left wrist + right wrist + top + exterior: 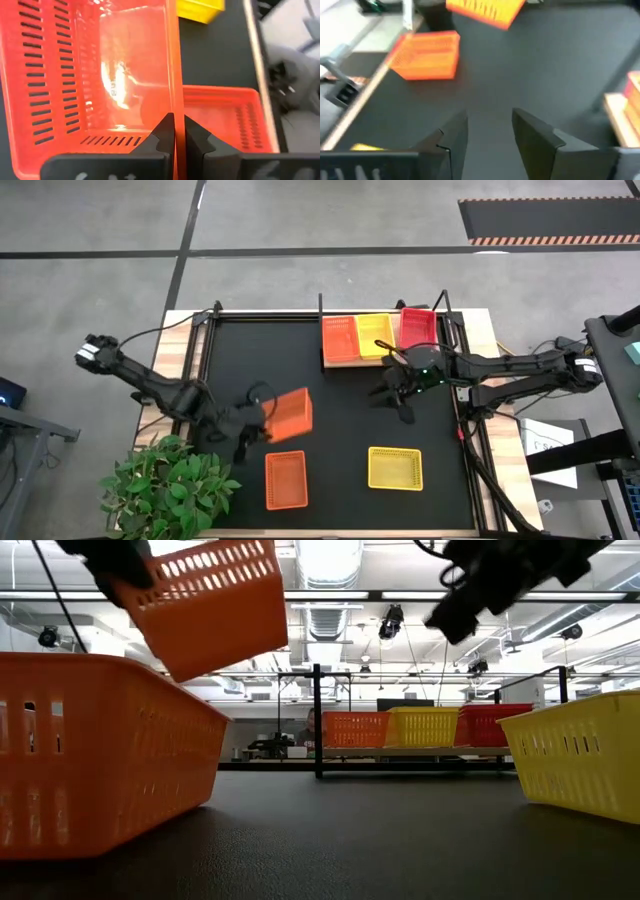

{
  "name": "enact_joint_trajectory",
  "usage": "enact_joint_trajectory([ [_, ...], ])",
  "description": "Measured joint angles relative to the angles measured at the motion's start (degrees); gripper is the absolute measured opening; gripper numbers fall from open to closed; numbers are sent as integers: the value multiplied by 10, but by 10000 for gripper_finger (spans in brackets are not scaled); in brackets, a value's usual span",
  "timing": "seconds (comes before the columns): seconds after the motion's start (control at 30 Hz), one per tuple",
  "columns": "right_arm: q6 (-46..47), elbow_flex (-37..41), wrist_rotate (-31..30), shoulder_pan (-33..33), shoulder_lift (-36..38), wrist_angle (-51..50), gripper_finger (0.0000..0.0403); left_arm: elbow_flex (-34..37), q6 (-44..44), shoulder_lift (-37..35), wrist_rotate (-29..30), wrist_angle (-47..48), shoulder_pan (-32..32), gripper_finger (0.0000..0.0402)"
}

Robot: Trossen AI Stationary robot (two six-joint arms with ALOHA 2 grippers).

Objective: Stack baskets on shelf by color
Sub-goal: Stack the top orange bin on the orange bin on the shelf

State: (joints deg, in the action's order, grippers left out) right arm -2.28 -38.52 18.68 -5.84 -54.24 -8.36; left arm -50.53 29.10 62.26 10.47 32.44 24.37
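The left end effector [262,423] is clamped tight on one thin wall of an orange basket [290,416], carrying it tilted above the surface; light, springy mesh like this is best pinched at the rim. The right end effector [398,397] hangs open and empty near the shelf [342,363], where orange, yellow and red baskets sit side by side.

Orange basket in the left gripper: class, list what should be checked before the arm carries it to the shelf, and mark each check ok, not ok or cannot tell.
1. Left gripper shut on the lifted orange basket wall: ok.
2. Basket clear of the mat, seen from the low view: ok.
3. Basket level: not ok, it hangs tilted.
4. Orange stack on the shelf in place at its left end: ok.
5. Right gripper, open and empty, out of the path: cannot tell, it hovers just before the shelf.
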Motion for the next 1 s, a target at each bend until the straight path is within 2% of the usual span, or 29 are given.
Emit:
enact_joint_trajectory([
  [0.13, 0, -28, 13, 21, -41, 25, 158, -1, -12, 36, -12, -38, 42, 0],
  [0.4, -121, -135, 16, 40, -133, 31, 162, -9, -82, 98, -46, -88, 57, 0],
  [0.57, -170, -196, 87, 41, -196, 31, 160, -4, -100, 101, -70, -92, 57, 0],
  [0.7, -200, -234, 134, 41, -253, 28, 160, -4, -126, 98, -71, -95, 57, 0],
  [0.83, -231, -270, 207, 41, -313, 28, 160, 0, -143, 90, -71, -93, 56, 0],
  [1.0, -248, -317, 248, 41, -380, 30, 161, 3, -150, 79, -71, -94, 52, 0],
])
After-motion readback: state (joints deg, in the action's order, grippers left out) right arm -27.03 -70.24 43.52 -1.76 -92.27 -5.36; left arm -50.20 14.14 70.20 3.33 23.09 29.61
